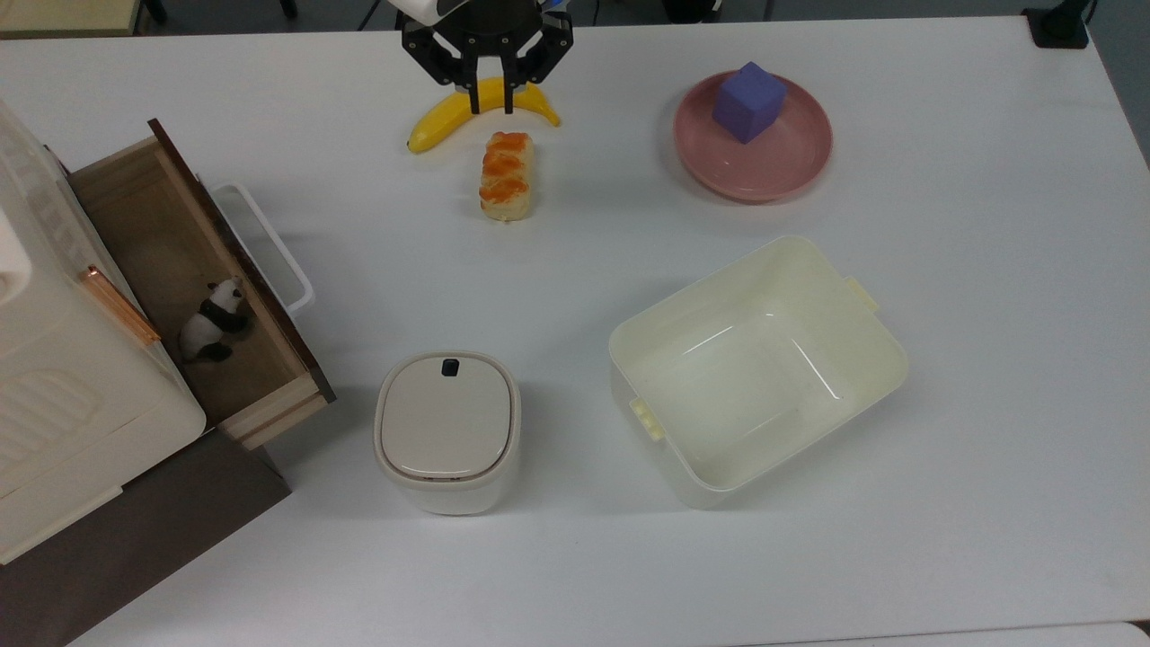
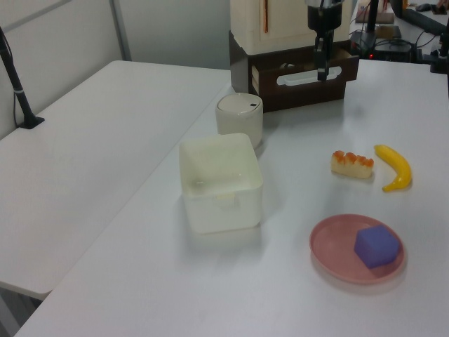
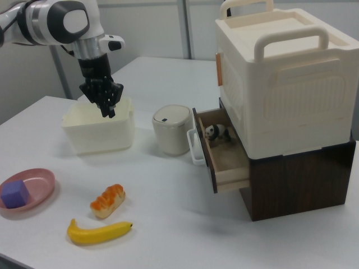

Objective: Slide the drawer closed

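Light-wood box drawer [image 1: 184,270] with dark brown front panel and white rectangular loop handle [image 1: 269,247], pulled well out of the dark brown cabinet [image 3: 297,182] at the top view's left edge; small black-and-white panda figure [image 1: 213,321] lying inside on the drawer floor. Large cream plastic lidded case [image 3: 283,75] with handles stacked on the cabinet. Black two-finger gripper [image 1: 490,101] at the top view's upper centre, raised above the yellow banana [image 1: 440,121] and well apart from the drawer; fingers drawn close together, narrow gap, nothing held. In the right view, gripper [image 3: 107,111] pointing down in front of the large cream plastic tub [image 3: 98,131]. Glazed orange-topped bread roll [image 1: 506,175] just below the banana in the top view. Round pink plate [image 1: 791,157] carrying a purple cube [image 1: 748,101] at the top view's upper right. White lidded bin with dark button [image 1: 446,431] near the drawer's front corner, cream tub [image 1: 759,368] to its right in the top view. All on a white table [image 1: 988,404]
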Tool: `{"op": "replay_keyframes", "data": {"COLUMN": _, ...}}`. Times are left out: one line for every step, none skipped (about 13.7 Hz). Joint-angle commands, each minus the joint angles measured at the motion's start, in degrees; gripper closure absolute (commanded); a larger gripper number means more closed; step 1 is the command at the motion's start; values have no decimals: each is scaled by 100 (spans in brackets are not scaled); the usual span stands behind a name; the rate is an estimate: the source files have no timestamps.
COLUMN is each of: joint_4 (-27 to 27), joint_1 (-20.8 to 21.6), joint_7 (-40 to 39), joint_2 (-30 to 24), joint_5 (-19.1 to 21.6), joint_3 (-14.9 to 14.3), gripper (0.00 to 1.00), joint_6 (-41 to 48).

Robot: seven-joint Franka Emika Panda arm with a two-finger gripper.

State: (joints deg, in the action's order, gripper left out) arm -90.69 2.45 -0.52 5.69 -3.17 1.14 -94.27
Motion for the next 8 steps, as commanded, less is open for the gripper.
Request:
{"op": "replay_keyframes", "data": {"joint_4": -89, "joint_1": 36, "joint_7": -141, "joint_2": -86, "joint_5": 150, "joint_3": -88, "gripper": 95, "joint_6": 93}}
{"op": "replay_keyframes", "data": {"joint_4": -89, "joint_1": -7, "joint_7": -98, "joint_2": -68, "joint_5": 150, "joint_3": -96, "gripper": 95, "joint_6": 93}}
{"op": "replay_keyframes", "data": {"joint_4": -89, "joint_1": -95, "joint_7": -62, "joint_2": -77, "joint_5": 158, "joint_3": -105, "gripper": 95, "joint_6": 84}}
{"op": "replay_keyframes", "data": {"joint_4": -89, "joint_1": -165, "joint_7": -45, "joint_2": -59, "joint_5": 159, "joint_3": -97, "gripper": 95, "joint_6": 66}}
{"op": "replay_keyframes", "data": {"joint_4": -89, "joint_1": -314, "joint_7": -1, "joint_2": -51, "joint_5": 159, "joint_3": -96, "gripper": 95, "joint_6": 14}}
{"op": "replay_keyframes", "data": {"joint_4": -98, "joint_1": -472, "joint_7": 104, "joint_2": 2, "joint_5": 167, "joint_3": -96, "gripper": 95, "joint_6": -100}}
{"op": "replay_keyframes", "data": {"joint_4": -89, "joint_1": -587, "joint_7": 366, "joint_2": 133, "joint_5": 159, "joint_3": -105, "gripper": 95, "joint_6": -153}}
{"op": "replay_keyframes", "data": {"joint_4": -98, "joint_1": -666, "joint_7": 865, "joint_2": 195, "joint_5": 150, "joint_3": -105, "gripper": 95, "joint_6": -328}}
